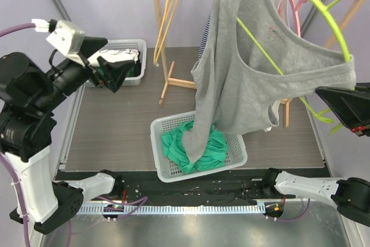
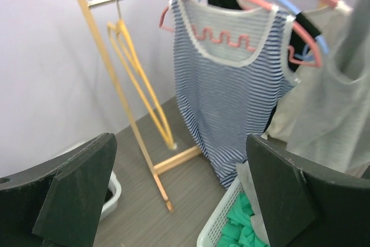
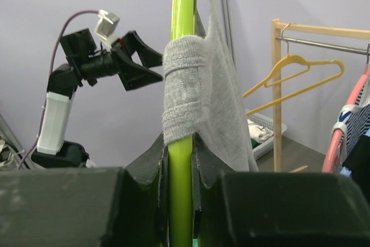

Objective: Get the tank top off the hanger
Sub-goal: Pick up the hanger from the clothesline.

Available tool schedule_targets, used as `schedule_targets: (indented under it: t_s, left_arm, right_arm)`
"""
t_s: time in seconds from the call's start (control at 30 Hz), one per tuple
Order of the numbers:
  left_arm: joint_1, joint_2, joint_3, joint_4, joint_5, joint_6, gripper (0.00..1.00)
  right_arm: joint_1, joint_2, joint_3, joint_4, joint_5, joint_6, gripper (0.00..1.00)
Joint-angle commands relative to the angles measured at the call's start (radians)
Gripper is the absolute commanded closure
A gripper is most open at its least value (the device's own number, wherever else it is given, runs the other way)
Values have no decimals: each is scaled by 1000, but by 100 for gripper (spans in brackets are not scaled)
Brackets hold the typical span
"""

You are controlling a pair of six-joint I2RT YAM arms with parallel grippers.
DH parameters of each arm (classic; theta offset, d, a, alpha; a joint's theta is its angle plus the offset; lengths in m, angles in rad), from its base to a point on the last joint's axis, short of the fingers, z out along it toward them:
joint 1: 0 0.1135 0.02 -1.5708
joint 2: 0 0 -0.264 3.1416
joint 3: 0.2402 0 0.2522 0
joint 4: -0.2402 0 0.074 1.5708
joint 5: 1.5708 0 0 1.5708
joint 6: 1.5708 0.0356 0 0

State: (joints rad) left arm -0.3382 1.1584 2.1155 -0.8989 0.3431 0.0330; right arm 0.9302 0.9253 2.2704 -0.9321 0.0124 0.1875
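The grey tank top hangs from a lime green hanger, high over the table's right half. One of its straps wraps the hanger bar just above my right gripper, which is shut on that bar. In the top view the right gripper sits at the strap's right end. The tank top's hem droops into a white basket. My left gripper is raised at the far left, open and holding nothing, well apart from the garment. In the left wrist view its black fingers frame the scene.
Green cloth fills the white basket. A second basket with clothes stands at the back left. A wooden rack at the back carries a yellow hanger, pink hangers and a striped tank top.
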Motion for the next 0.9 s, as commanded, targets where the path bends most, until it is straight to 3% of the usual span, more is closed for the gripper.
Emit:
schedule_targets:
  t_s: [0.0,0.1,0.43,0.7,0.87]
  left_arm:
    - [4,7,83,6,137,-12,0]
    - [5,-3,118,28,259,-5,0]
    - [5,1,153,-27,581,44,0]
    - [4,3,-40,-161,662,241,1]
    - [5,23,-45,-167,701,239,0]
  right_arm:
    - [9,59,-9,-34,-115,-5,99]
    - [6,81,-73,-108,-235,-25,99]
    - [6,69,-232,-178,-255,-89,99]
    - [6,95,-239,-217,-318,-126,99]
    - [6,98,-267,-217,-345,-144,99]
